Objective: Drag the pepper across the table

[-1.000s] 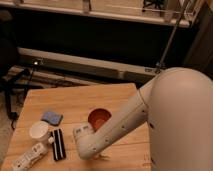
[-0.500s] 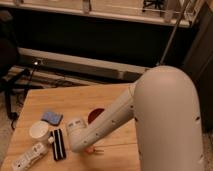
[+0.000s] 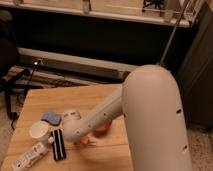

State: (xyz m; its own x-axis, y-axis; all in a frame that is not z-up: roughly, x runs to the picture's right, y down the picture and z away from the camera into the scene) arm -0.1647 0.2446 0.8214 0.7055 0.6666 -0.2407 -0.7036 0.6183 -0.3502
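A lab-like room: floor cables, metal pole, plank table.

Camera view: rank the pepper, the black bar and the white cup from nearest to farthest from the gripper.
The gripper is low over the table, near its front, left of centre.
1. pepper, right at it.
2. black bar, to its left.
3. white cup, farther left and back.

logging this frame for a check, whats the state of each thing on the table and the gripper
gripper: shut on the pepper, low over the table
pepper: held in the gripper, partly hidden by the arm
bowl: upright, mostly behind the arm
white cup: upright, open side up
blue sponge: lying flat
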